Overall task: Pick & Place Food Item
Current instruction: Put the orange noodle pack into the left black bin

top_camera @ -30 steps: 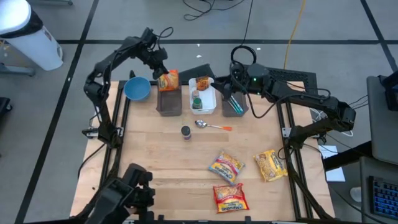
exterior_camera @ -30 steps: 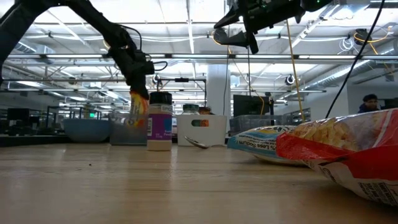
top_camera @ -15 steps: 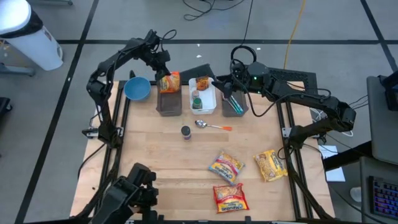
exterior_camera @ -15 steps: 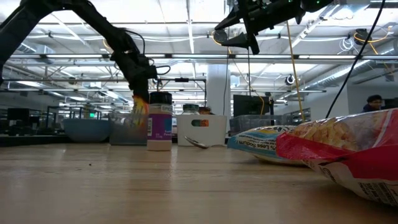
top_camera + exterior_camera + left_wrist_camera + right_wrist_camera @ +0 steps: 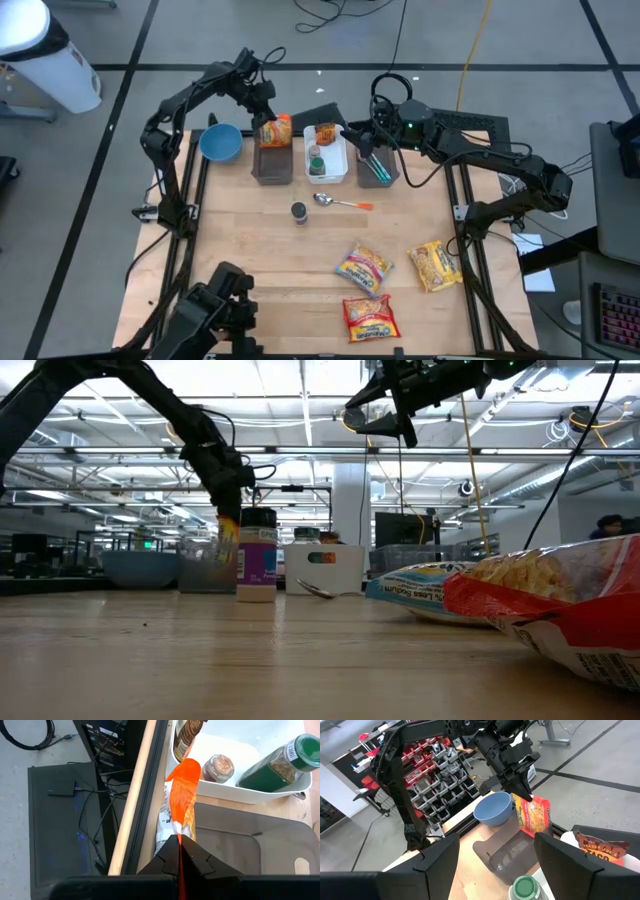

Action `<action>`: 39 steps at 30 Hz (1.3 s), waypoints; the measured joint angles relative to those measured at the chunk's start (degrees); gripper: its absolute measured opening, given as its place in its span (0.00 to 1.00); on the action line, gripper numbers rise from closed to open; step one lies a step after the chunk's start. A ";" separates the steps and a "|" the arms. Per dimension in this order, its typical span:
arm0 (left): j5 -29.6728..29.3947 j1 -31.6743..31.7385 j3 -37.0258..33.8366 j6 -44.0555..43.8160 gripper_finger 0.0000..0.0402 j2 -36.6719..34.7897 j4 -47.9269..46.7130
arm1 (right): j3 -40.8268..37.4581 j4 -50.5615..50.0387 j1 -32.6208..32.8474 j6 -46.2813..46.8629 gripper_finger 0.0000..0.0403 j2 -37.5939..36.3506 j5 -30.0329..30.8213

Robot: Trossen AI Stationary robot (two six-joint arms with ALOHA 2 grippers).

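- Left hand (image 5: 264, 118): clamped on top edge of orange snack packet (image 5: 275, 130), over rear end of grey bin (image 5: 272, 160) at far side of table (image 5: 250, 250).
- Orange snack packet: hanging upright, lower end inside grey bin, beside blue bowl (image 5: 220, 142).
- Right hand (image 5: 352, 137): fingers wide apart, holding nothing, above white bin (image 5: 328, 160).
- Near table edge: three noodle packets (image 5: 365, 268); mid-table: spice jar (image 5: 299, 212), spoon (image 5: 338, 201).
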 joint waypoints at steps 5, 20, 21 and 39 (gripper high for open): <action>-0.42 -0.04 0.00 -0.20 0.02 0.00 0.05 | 0.00 -0.02 -0.02 -0.02 0.62 0.00 0.00; -3.43 -0.09 0.00 -1.00 0.09 0.00 0.32 | 0.00 -0.02 -0.02 0.00 0.62 0.00 -0.02; -3.45 -0.07 0.00 -1.07 0.10 0.00 0.36 | 0.00 -0.02 -0.02 0.00 0.62 0.00 -0.02; -7.46 0.19 0.00 -3.86 0.27 -0.46 2.80 | 0.00 -0.03 -0.02 0.00 0.62 0.02 -0.02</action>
